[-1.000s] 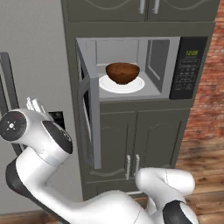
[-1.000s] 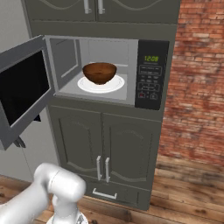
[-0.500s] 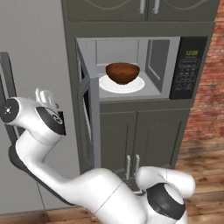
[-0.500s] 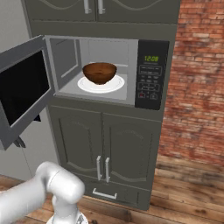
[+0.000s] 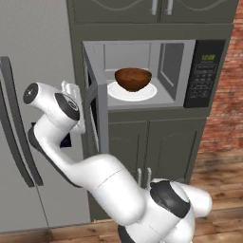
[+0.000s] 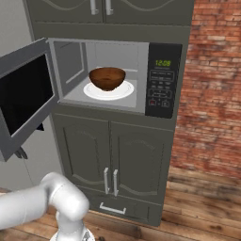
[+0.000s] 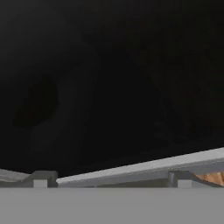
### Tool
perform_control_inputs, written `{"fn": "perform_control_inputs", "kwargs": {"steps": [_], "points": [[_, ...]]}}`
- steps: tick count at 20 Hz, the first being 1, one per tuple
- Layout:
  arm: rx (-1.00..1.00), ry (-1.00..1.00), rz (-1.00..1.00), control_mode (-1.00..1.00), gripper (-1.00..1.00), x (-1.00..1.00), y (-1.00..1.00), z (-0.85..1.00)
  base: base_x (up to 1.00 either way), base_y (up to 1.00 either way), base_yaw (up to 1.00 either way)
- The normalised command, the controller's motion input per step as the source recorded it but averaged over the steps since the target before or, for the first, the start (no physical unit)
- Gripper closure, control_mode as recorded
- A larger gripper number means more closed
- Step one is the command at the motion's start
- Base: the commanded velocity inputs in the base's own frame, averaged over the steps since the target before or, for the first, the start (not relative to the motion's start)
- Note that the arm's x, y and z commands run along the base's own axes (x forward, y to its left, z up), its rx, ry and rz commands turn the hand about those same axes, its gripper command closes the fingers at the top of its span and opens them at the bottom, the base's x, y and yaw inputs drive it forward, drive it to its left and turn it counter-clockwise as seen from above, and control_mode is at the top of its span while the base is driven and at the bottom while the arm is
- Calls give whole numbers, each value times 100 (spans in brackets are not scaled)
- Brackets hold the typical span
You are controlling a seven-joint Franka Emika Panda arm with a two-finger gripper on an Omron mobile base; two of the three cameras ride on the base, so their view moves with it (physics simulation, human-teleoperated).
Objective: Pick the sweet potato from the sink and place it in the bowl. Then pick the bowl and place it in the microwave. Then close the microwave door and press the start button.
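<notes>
1. Left base view: bowl sits on the white plate inside the microwave; push the rigid microwave door at its outer edge
2. Right base view: door swung wide, brick wall right
3. Hand view: dark glass close; you cannot tell the jaw spread

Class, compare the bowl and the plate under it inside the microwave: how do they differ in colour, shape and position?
The bowl is glossy reddish-brown; the plate is white. The bowl is deep with raised sides; the plate is flat. The bowl sits on the plate, which lies on the microwave floor and reaches out past the bowl. Both are round.
</notes>
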Motion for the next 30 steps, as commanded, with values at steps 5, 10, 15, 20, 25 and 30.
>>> {"fn": "perform_control_inputs", "kwargs": {"steps": [5, 10, 15, 20, 25, 30], "points": [[3, 0, -12, -100, -100, 43, -100, -4, 0, 0, 0], [4, 0, -9, -100, -100, 41, -100, -4, 0, 0, 0], [4, 0, -7, -100, -100, 45, -100, -1, 0, 0, 0], [3, 0, -4, -100, -100, 43, -100, 0, 0, 0, 0], [1, 0, -1, -100, -100, 38, -99, 0, 0, 0, 0], [3, -1, 0, -100, -100, 41, -81, 0, 0, 0, 0]]}}
